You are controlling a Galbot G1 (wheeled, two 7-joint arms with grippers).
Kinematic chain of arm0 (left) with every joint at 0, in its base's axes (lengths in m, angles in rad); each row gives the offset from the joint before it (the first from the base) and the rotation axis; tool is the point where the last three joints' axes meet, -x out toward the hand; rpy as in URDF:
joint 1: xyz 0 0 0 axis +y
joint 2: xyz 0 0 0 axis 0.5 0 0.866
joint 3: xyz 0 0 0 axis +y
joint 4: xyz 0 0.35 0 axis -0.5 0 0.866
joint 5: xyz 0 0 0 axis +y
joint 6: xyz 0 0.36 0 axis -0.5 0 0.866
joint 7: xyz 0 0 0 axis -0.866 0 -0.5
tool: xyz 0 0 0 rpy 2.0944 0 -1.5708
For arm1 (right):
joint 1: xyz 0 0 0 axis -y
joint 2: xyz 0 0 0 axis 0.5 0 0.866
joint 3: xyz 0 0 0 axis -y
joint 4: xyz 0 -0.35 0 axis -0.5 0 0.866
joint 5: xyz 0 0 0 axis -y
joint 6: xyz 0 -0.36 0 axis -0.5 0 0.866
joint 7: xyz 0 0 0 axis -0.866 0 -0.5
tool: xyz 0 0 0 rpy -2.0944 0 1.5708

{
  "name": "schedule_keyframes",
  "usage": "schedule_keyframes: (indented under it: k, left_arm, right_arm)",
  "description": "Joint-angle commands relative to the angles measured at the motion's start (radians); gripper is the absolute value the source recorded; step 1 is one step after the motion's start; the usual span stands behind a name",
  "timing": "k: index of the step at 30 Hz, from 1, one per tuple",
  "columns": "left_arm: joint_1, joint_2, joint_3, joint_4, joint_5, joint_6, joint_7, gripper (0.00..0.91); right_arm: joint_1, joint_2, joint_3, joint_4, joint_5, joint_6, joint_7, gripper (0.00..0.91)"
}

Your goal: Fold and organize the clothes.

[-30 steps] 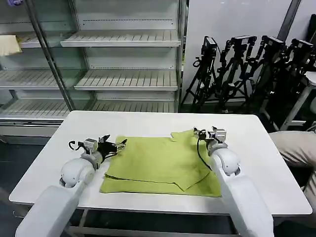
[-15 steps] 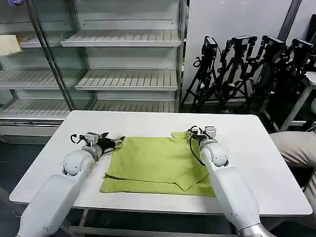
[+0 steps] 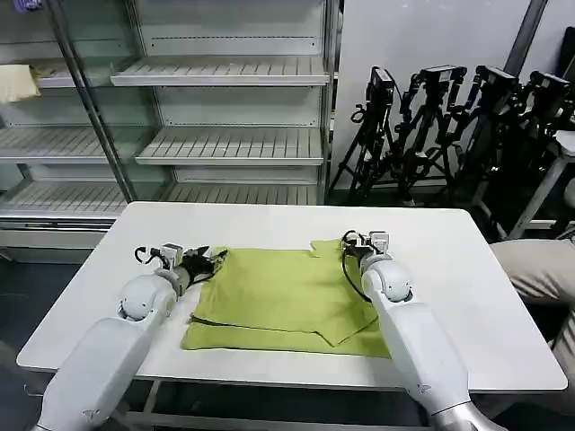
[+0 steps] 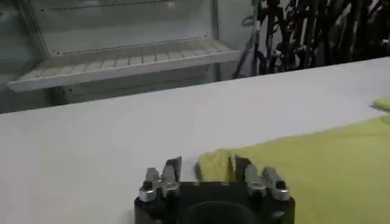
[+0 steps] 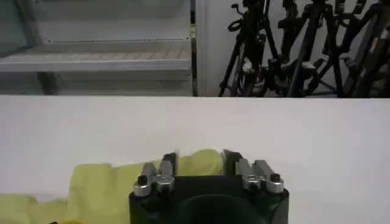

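Lying flat on the white table (image 3: 467,269), the shirt (image 3: 287,296) is partly folded. At its far left corner is the left gripper (image 3: 211,262), fingers (image 4: 172,167) spread around the cloth edge. At the far right corner is the right gripper (image 3: 349,241), fingers (image 5: 168,163) spread around the cloth as well.

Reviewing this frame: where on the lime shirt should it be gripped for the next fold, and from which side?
Probably the shirt's two far corners, approached low from the near side. The left gripper and right gripper each have open fingers straddling a raised fabric edge there, which lies flat on the table.
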Motion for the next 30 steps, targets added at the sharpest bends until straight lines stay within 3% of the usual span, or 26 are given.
schedule_keyframes:
  k: [1,8,13,30]
  left_arm:
    - [0.008,0.002,0.001,0.007,0.003,0.009,0.006,0.010]
    - [0.020,-0.003,-0.006,-0.010,0.000,-0.006,0.005,0.010]
    - [0.024,0.011,-0.008,-0.032,-0.020,-0.032,-0.003,0.010]
    - [0.225,0.064,-0.145,-0.280,-0.080,-0.040,-0.028,0.010]
  right_arm:
    - [0.003,0.004,-0.006,-0.010,0.021,-0.004,-0.018,0.000]
    - [0.000,0.002,-0.006,0.002,0.004,0.000,-0.050,0.000]
    - [-0.010,-0.018,-0.009,0.054,-0.018,0.081,-0.097,0.000]
    - [-0.242,-0.155,0.032,0.418,0.032,0.058,-0.080,0.000]
